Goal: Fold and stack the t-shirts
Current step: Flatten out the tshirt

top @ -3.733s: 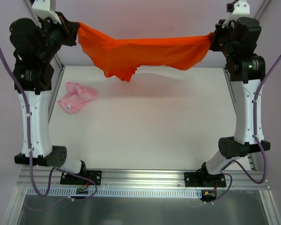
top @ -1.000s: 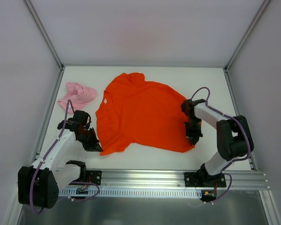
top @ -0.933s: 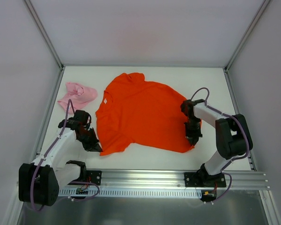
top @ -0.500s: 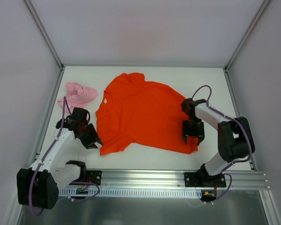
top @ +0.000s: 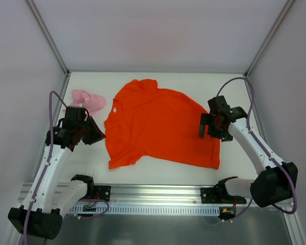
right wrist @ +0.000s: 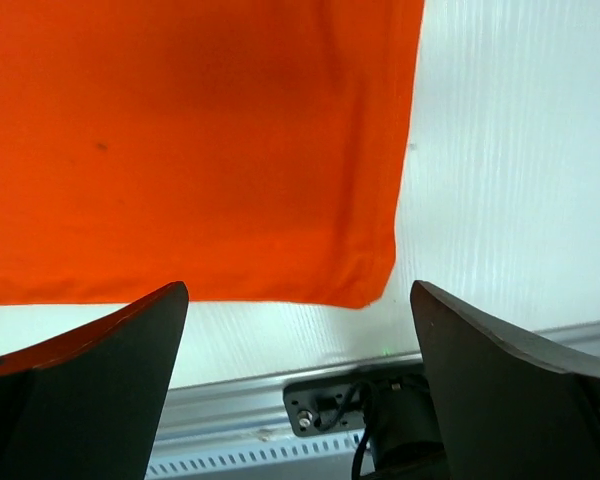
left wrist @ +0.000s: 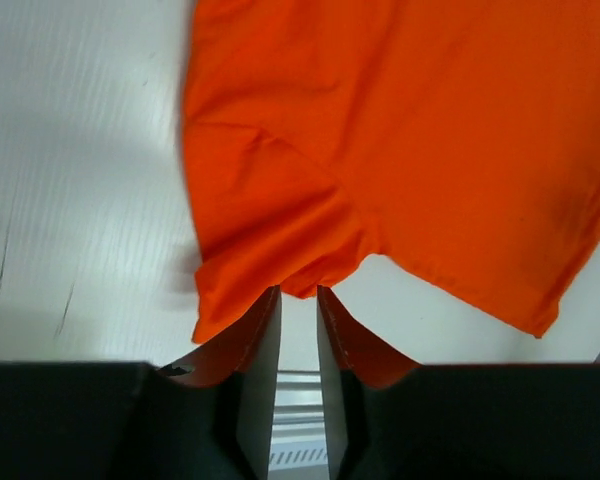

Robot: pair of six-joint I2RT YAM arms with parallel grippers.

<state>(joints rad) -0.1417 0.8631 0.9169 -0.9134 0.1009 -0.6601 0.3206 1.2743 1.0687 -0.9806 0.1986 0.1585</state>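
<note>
The orange-red t-shirt lies spread flat in the middle of the table, collar toward the left. The pale pink t-shirt sits crumpled at the back left. My left gripper hovers just left of the orange tee's near sleeve. Its jaws stand a narrow gap apart with nothing between them. My right gripper hangs over the tee's right edge, jaws wide open and empty. Below it lies the tee's near right hem corner.
An aluminium rail with both arm bases runs along the near edge. White walls and metal posts close in the left, right and back sides. The right arm's base mount shows under the right gripper.
Both grippers let go of the orange tee's near corners and rose off the table. The left drew back and left; the right lifted and opened wide. The tee stays flat.
</note>
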